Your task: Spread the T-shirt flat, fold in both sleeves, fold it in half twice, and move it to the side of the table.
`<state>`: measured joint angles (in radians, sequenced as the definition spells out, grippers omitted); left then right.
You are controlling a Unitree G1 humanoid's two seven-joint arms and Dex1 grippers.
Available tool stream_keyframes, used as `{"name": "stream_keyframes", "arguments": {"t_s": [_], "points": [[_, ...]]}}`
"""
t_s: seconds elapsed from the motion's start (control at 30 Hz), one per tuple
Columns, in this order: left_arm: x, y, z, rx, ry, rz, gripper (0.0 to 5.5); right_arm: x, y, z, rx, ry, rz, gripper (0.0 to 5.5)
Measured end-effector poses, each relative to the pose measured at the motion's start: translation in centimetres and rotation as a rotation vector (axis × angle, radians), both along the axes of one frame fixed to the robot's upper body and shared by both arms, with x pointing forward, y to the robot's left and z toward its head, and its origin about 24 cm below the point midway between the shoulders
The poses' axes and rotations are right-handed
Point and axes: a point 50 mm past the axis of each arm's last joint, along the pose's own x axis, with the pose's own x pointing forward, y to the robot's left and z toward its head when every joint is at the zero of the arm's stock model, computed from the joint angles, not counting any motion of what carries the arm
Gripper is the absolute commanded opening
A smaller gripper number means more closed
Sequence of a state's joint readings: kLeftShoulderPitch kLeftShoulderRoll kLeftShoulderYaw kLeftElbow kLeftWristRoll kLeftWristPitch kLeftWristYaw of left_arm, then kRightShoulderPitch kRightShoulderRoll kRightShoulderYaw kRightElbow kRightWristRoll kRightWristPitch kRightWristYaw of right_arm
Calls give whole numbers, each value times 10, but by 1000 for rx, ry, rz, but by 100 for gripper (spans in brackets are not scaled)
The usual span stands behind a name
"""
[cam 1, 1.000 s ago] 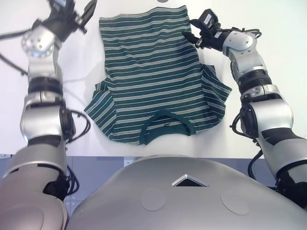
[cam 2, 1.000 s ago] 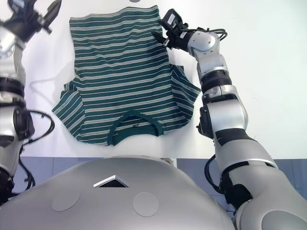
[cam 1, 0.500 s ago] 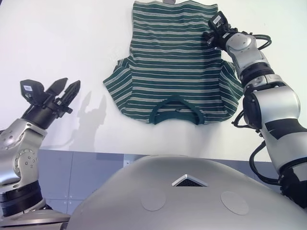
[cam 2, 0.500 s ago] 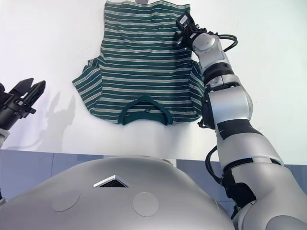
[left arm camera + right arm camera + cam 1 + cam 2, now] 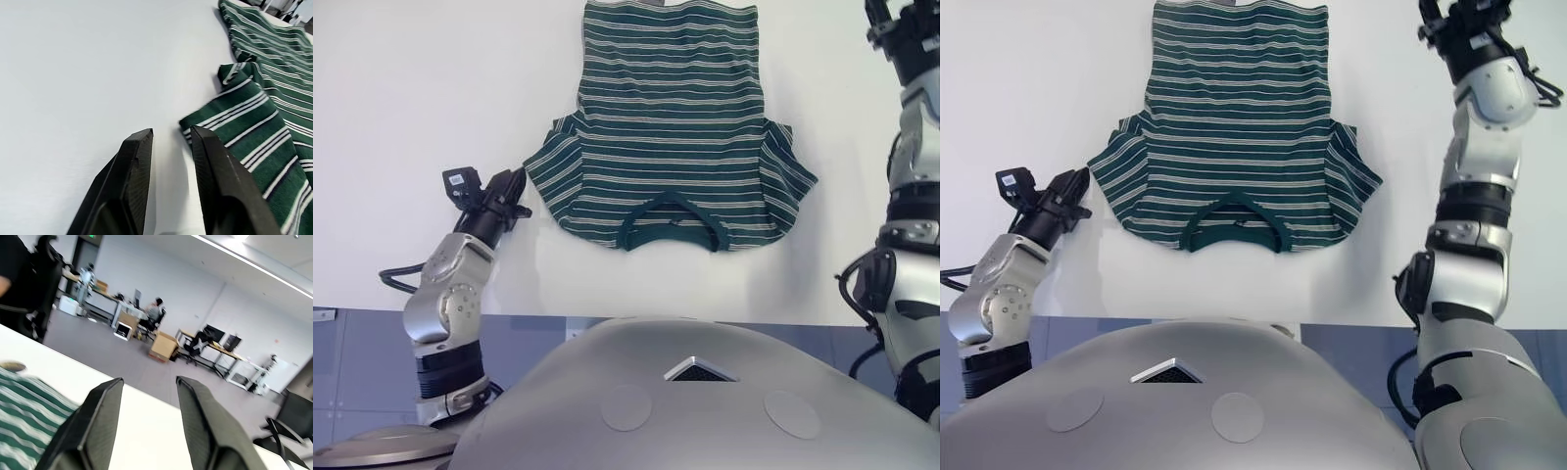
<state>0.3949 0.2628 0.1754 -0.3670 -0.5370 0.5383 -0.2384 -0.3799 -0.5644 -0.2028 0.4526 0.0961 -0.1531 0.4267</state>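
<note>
A dark green T-shirt [image 5: 671, 127] with white stripes lies flat on the white table [image 5: 411, 98], collar toward me and hem at the far edge. Both sleeves stick out to the sides. My left gripper [image 5: 512, 186] sits low over the table just beside the tip of the left sleeve [image 5: 234, 112]. It is open by a narrow gap [image 5: 171, 132] with nothing in it, and the sleeve edge lies just past one fingertip. My right gripper [image 5: 1459, 15] is raised at the far right, off the shirt, open and empty [image 5: 149, 381].
The table's front edge [image 5: 607, 318] runs close to the collar. A black cable [image 5: 396, 277] loops near my left arm. A small grey disc [image 5: 651, 3] lies beyond the hem. White tabletop spreads to the left of the shirt.
My left gripper has come down to the tip of the left sleeve. My right gripper has left the shirt's right side and risen to the far right.
</note>
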Motion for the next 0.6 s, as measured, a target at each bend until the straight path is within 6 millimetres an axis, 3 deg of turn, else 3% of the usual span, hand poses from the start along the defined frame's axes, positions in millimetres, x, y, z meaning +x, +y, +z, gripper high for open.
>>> {"name": "stream_keyframes", "arguments": {"t_s": [0.07, 0.17, 0.4, 0.47, 0.6], "points": [[3, -11, -3, 6, -10, -60, 59, -9, -7, -9, 4, 44, -41, 200], [9, -12, -9, 35, -21, -68, 2, -8, 0, -8, 1, 42, -33, 200], [12, -10, -11, 8, -49, -23, 2, -11, 11, -18, 34, 69, -27, 200], [3, -9, -8, -12, -56, -4, 2, -25, 19, -29, 226, 116, -31, 200], [-26, -8, -5, 2, -20, 3, 2, -81, 17, -57, 586, 237, -128, 200]]}}
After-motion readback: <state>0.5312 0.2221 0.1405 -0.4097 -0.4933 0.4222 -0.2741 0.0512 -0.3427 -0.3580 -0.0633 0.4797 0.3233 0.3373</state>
